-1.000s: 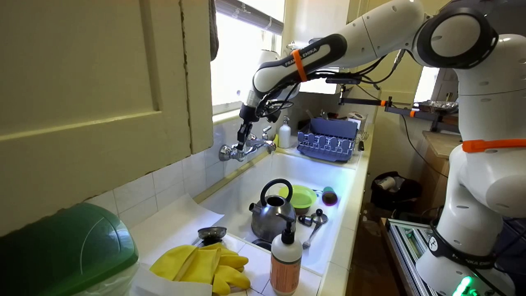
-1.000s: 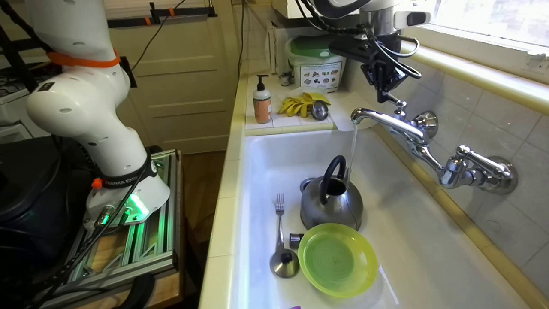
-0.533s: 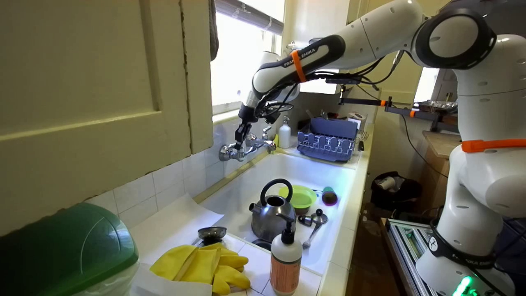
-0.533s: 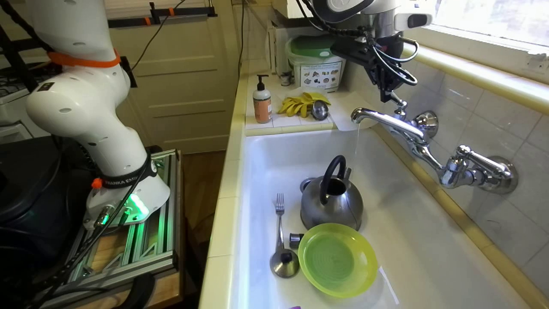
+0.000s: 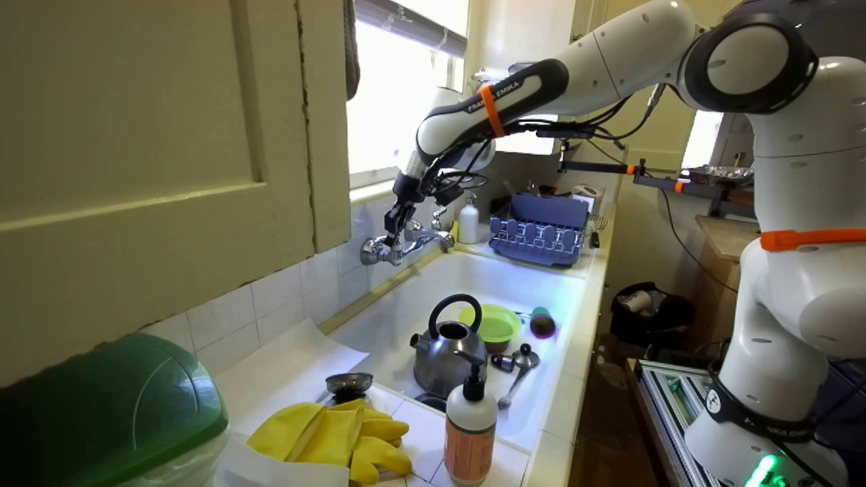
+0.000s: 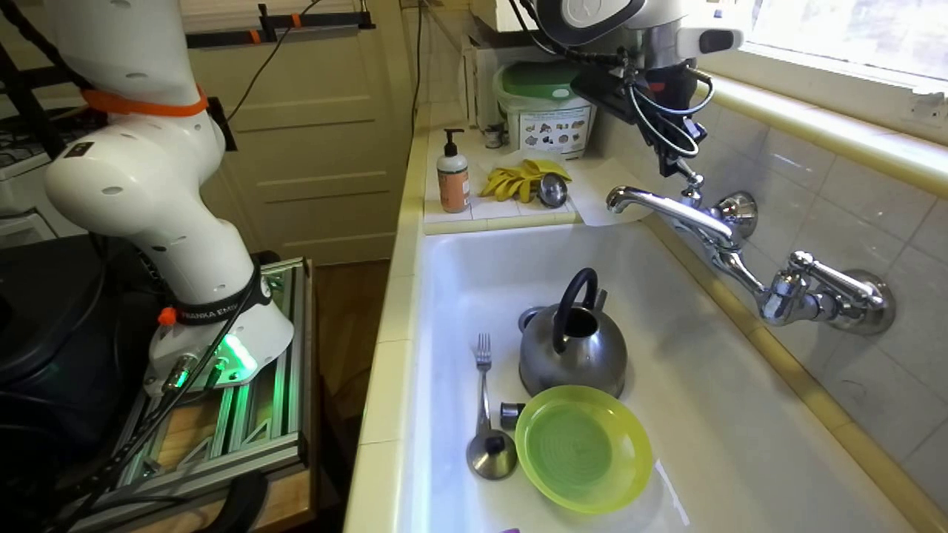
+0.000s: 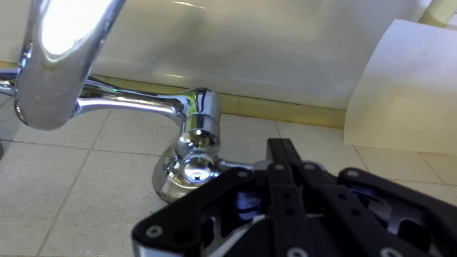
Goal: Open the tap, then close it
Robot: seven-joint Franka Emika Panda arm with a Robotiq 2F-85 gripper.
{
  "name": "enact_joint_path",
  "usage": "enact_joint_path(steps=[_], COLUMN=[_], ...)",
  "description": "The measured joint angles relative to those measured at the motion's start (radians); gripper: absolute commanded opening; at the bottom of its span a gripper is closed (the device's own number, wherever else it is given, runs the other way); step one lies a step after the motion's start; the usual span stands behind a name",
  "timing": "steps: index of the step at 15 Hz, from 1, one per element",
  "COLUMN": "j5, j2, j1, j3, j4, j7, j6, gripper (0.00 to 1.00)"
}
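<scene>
In the wrist view, from left to right, the first risk is the spout (image 7: 53, 82): if the pincer (image 7: 281, 146) drifts that way, it could knock it and perhaps swing it aside. Next comes the valve (image 7: 200, 123): no water shows below the spout's tip (image 6: 616, 200) in an exterior view, so it is probably at or near its stop, and a hard shove in the closing direction could overtighten it. Then the lever (image 7: 235, 165), slim and polished: the fingers (image 7: 275, 157) could slide off it, or drag it along when they leave and start the water. The pincer has those fingers pressed together with nothing seen between them; it appears to touch the lever rather than grip it, so it can push but hardly steady it. Farther right, a low retreat could brush the paper (image 7: 400, 96).

The tap (image 6: 729, 260) sits on the tiled wall (image 7: 43, 185), just above the back edge of the sink (image 7: 257, 50). It is bright chrome throughout: at left the thick spout with a white glare along it, then a slender, curved crossbar (image 7: 132, 101), a round wall plate (image 7: 162, 182) with the valve and its ball-like cap (image 7: 198, 166) in front, and the lever, partly hidden behind the fingers, its end unclear.
</scene>
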Motion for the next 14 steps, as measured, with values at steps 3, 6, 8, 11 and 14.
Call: enact_joint_path(steps=[3, 6, 8, 11, 14], j5=[-0.003, -0.047, -0.095, -0.128, -0.152], j2=[-0.003, -0.015, -0.054, -0.151, -0.275], j1=[0.0, 0.003, 0.004, 0.004, 0.008], j3=[0.003, 0.003, 0.002, -0.003, -0.008], j4=[-0.002, 0.0, -0.012, -0.063, -0.142], j7=[-0.01, -0.025, -0.025, -0.011, 0.043], j6=[-0.001, -0.064, -0.17, -0.273, -0.332], gripper=[0.0, 0.0, 0.0, 0.34, 0.56])
